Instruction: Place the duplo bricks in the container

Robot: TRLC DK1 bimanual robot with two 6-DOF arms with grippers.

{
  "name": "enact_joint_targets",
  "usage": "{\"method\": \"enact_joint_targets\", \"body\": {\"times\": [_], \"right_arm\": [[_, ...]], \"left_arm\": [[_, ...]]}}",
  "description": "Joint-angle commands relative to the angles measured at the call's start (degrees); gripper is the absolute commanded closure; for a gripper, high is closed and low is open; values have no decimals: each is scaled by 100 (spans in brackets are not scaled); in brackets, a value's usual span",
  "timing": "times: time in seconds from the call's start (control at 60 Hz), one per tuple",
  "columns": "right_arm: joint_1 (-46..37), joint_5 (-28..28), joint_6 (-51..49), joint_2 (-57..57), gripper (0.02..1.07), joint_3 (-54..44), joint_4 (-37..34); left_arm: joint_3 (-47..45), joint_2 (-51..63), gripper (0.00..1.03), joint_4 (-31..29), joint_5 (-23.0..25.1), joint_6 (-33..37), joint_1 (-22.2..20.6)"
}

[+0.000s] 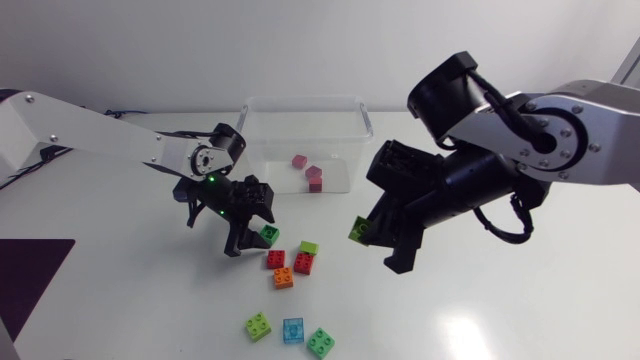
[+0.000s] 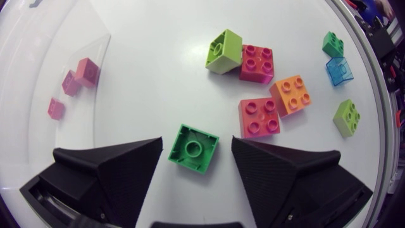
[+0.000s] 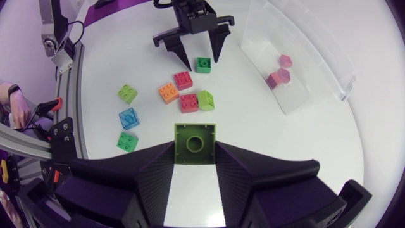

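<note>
On the white table, at its far side, one clear container, open-topped, already holding three pink bricks; it sits between the two arms, presumably so either can reach it. Right arm, entering from the side, raised above the table just beside the container: right gripper closed narrowly on a lime brick, one finger on each opposite side, hollow underside facing the wrist camera; judged to be carried high so it clears the container wall before release. Left arm, low over the table: left gripper spread wide, fingers straddling a dark green brick that lies hollow side up between them, with no two-sided contact; judged to be lined up for a grasp not yet made. Loose stock, near the middle: two red bricks, one orange brick and a second lime brick, clustered and touching. Nearer the front edge, spaced apart: a light green brick, a translucent blue brick and a green brick, all awaiting collection.
</note>
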Motion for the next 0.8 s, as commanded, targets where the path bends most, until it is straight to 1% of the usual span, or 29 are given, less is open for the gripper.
{"method": "enact_joint_targets", "body": {"times": [0.0, 0.067, 0.083, 0.283, 0.45, 0.65, 0.783], "right_arm": [[43, -42, 91, -90, 74, 197, -132], [25, -51, 99, -107, 74, 285, -176], [16, -60, 99, -107, 74, 312, -194], [-54, -104, 266, -28, 74, 672, -97], [-247, -104, 513, 235, 74, 1067, 246], [-520, -95, 855, 877, 74, 1806, 703], [-704, -77, 1066, 1527, 74, 2509, 896]], "left_arm": [[112, 199, 53, -80, -18, 217, -59], [112, 217, 72, -133, -18, 261, -59], [112, 226, 75, -141, -18, 261, -59], [112, 226, 77, -432, -88, 296, -33], [-2, 68, 79, -598, -106, 296, 90], [-266, -785, 79, -862, -88, 199, 249], [-362, -1541, 79, -1003, -27, -56, 336]]}}
